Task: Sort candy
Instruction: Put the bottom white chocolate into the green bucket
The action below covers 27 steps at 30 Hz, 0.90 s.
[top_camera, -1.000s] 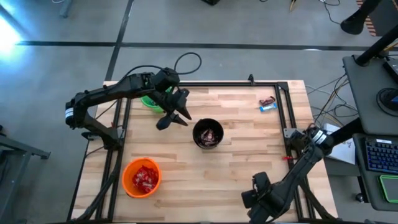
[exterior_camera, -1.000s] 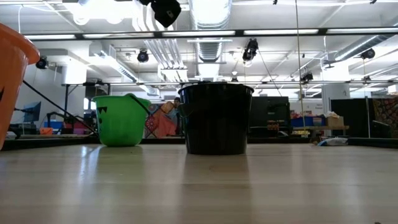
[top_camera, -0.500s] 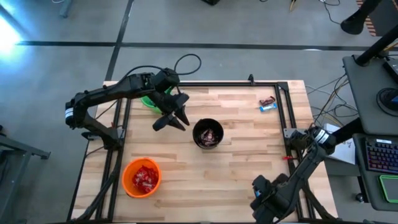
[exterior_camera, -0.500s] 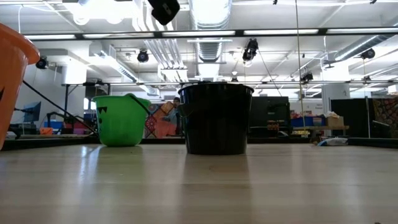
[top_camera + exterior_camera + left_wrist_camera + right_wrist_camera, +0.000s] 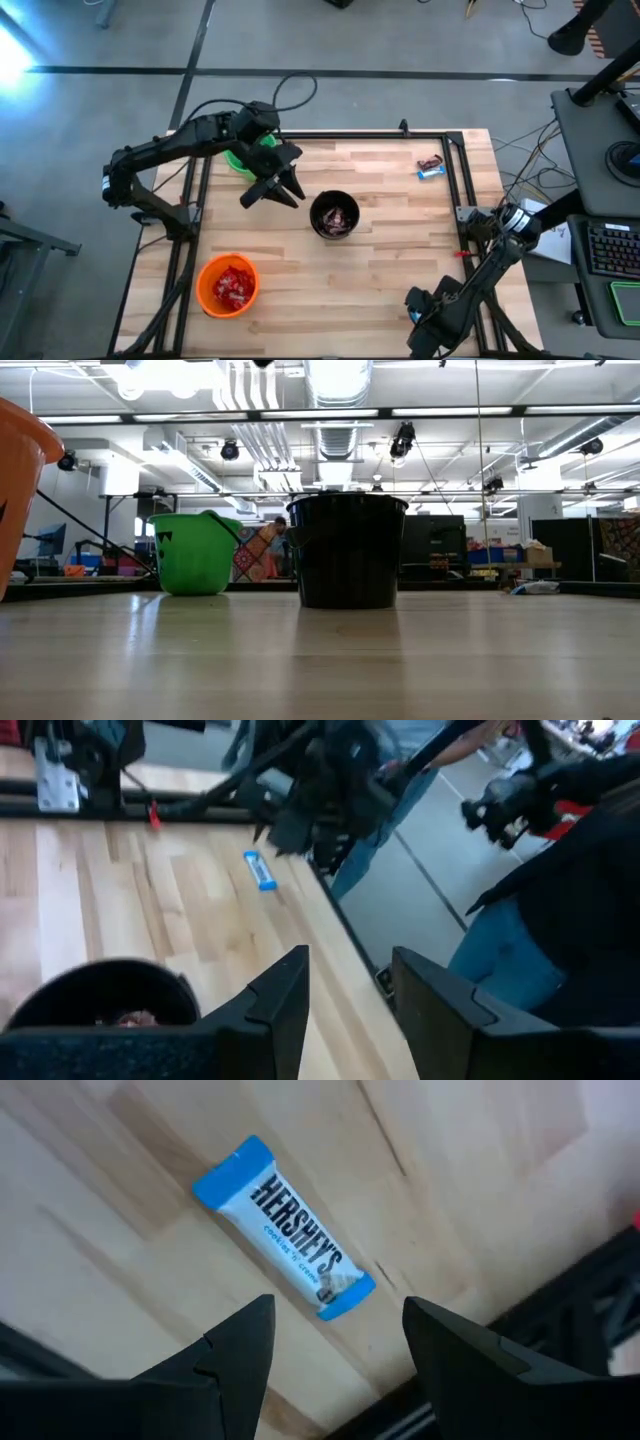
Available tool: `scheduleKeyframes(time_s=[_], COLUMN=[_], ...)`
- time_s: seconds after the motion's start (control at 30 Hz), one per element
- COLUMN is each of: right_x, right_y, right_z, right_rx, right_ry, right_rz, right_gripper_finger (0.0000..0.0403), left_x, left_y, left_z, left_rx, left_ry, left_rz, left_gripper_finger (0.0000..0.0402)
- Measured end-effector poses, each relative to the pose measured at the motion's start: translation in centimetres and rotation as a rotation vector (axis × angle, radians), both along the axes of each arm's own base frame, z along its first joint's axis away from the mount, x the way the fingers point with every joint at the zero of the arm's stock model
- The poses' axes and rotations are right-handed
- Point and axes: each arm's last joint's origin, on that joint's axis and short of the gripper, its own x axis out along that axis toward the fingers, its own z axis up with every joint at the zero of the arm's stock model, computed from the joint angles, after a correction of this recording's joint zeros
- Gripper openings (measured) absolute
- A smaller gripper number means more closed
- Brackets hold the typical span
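Right gripper (image 5: 338, 1342) is hanging low over a blue-and-white Hershey's cookies 'n' creme bar (image 5: 285, 1227), jaws part open with nothing in them. The bar is lying flat on the wood table (image 5: 400, 260) by the dark frame rail at the near right corner. The high view is hiding it under the arm, but the left wrist view is showing it there. It's looking like a pre-grasp line-up: the fingers are straddling the bar's line, not touching it.

Left gripper (image 5: 268, 190) is rising between the green cup (image 5: 238, 162) and the black cup (image 5: 333, 214), jaws open and empty, clear of both rims.

Sorting by wrapper colour is showing: red wrappers are sitting in the orange cup (image 5: 228, 283) and dark brown ones in the black cup. The green cup's contents are hidden by the arm; my guess is it's taking the blue ones.

Two more pieces are lying loose at the far right: a brown bar (image 5: 430, 161) and a second blue bar (image 5: 430, 173) just beside it.
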Motion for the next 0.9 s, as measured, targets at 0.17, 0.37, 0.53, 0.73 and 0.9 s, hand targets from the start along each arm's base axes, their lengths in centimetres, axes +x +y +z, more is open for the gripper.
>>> scheduleKeyframes(time_s=[0.17,0.37,0.53,0.73,0.9], right_x=[-0.6,-0.5,-0.6,-0.9,-1.0], right_y=[-0.2,0.1,0.0,-0.3,-0.4], right_z=[-1.3,-1.8,-2.0,-2.1,-1.8], right_rx=[0.006,0.076,0.082,0.114,0.129], right_ry=[0.006,-0.036,-0.027,0.001,-0.006], right_rz=[0.041,0.144,0.225,0.300,0.334], right_gripper_finger=[0.0217,0.0217,0.0217,0.0217,0.0217], left_x=[-0.5,-1.2,-1.5,-1.5,-1.4], left_y=[-0.1,-0.2,-0.2,-0.3,-0.4], left_z=[2.6,4.8,5.8,5.9,5.8], left_rx=[-0.011,-0.015,-0.044,-0.117,-0.165], left_ry=[-0.049,-0.085,-0.077,-0.026,0.016], left_rz=[0.033,0.100,0.164,0.205,0.224], left_gripper_finger=[0.0126,0.0126,0.0126,0.0126,0.0126])
